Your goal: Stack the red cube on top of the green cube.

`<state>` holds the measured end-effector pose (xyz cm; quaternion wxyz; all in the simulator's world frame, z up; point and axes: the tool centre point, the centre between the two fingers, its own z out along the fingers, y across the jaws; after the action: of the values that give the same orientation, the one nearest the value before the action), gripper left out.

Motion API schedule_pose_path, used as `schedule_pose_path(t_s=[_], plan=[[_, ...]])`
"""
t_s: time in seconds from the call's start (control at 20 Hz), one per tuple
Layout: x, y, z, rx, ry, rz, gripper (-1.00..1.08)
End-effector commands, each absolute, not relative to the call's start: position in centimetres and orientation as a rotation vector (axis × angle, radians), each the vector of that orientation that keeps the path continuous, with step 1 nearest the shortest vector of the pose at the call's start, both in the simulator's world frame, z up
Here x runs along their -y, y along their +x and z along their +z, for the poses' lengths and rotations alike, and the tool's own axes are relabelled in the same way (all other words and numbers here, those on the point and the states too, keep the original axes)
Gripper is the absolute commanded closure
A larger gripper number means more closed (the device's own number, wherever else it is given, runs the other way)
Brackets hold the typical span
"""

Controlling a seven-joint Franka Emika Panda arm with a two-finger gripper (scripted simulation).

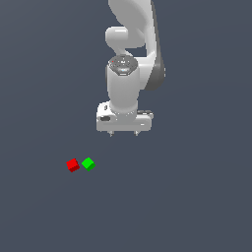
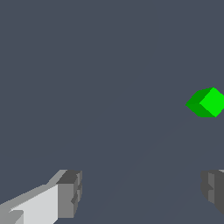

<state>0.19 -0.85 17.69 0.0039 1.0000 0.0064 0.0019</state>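
We see the gripper (image 1: 123, 133) hanging above the grey floor (image 1: 197, 197) with its jaws spread wide and nothing between them. In the exterior view the red cube (image 1: 73, 165) and the green cube (image 1: 88, 164) lie side by side on the floor, just beside each other with a thin gap, at about 8 o'clock from the gripper. In the wrist view we find only the green cube (image 2: 205, 103), apart from the fingertips (image 2: 70, 194).

arm (image 1: 129, 74) upright, wrist pointing down | gripper (image 1: 123, 133) jaws spread wide, holding nothing
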Motion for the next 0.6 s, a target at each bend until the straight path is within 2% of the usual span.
schedule_pose_path(t_s=[0.0,0.55], plan=[[1.6,0.2,17.4,-0.043,3.134,0.005,-0.92],[7.5,0.5,14.9,-0.241,3.126,0.004,-0.92]])
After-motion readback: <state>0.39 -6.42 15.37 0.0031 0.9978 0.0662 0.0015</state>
